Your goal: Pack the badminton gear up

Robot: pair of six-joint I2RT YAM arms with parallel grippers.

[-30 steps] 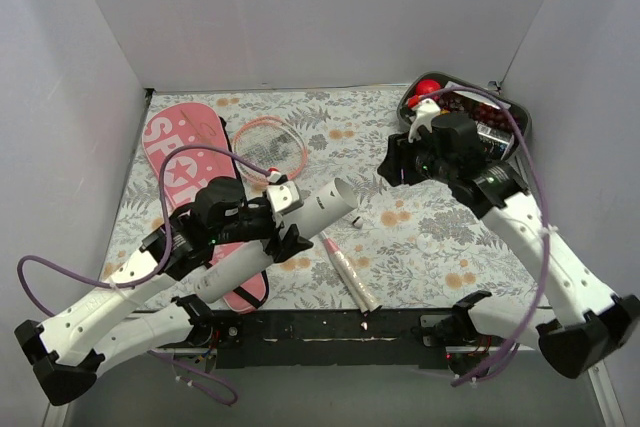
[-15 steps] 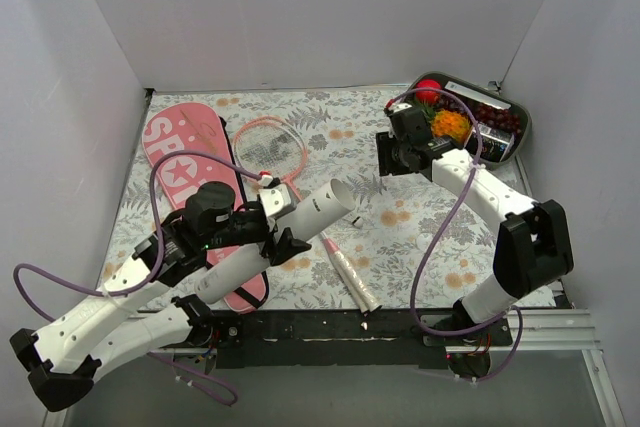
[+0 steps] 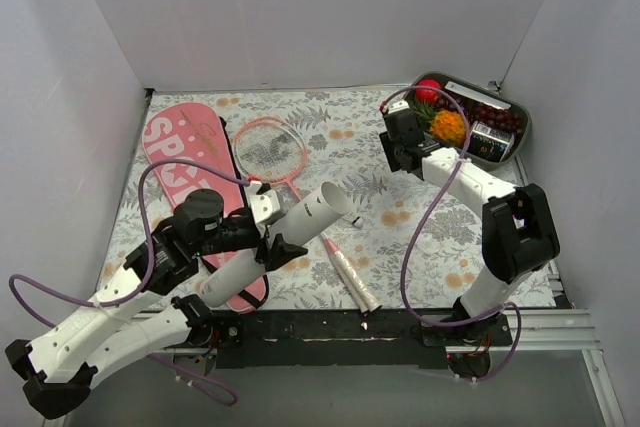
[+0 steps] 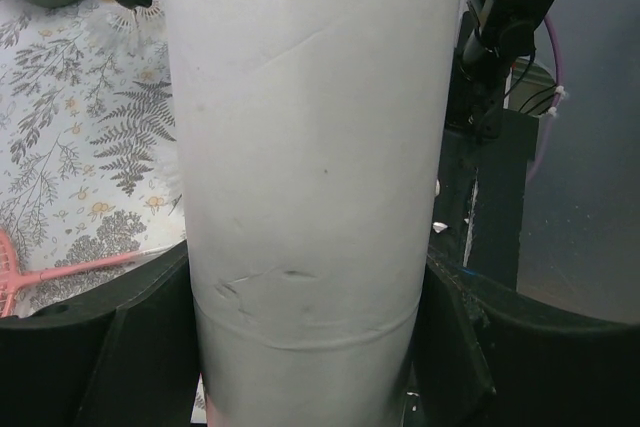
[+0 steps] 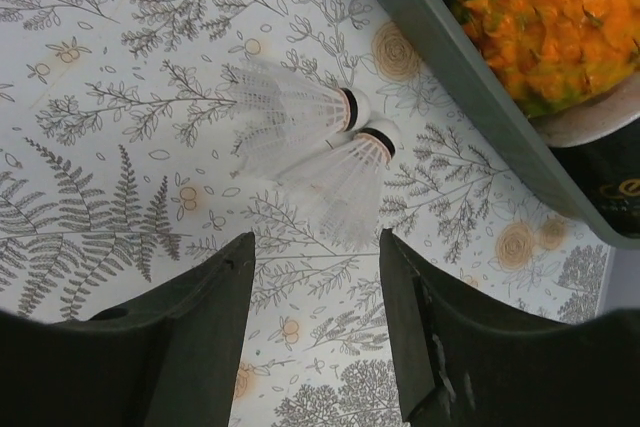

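Observation:
My left gripper (image 3: 268,237) is shut on the long white tube (image 3: 300,227) and holds it slanted above the pink bag's near end. The tube fills the left wrist view (image 4: 310,147), with a black finger (image 4: 130,357) on either side. The pink bag (image 3: 180,157) lies at the left, and the pink racket (image 3: 270,147) lies beside it with its white handle (image 3: 352,277) toward the near edge. My right gripper (image 3: 398,147) is open and low over the cloth left of the tray. Two white shuttlecocks (image 5: 325,147) lie just ahead of its open fingers (image 5: 215,297).
The grey tray (image 3: 523,132) with colourful fruit stands at the back right; its wall (image 5: 470,77) and an orange fruit (image 5: 550,17) lie close to the shuttlecocks. White walls enclose the flowered cloth (image 3: 420,237). A black rail (image 3: 330,325) runs along the near edge.
My right arm has come down low over the cloth beside the tray. My left arm has kept the tube almost where it was.

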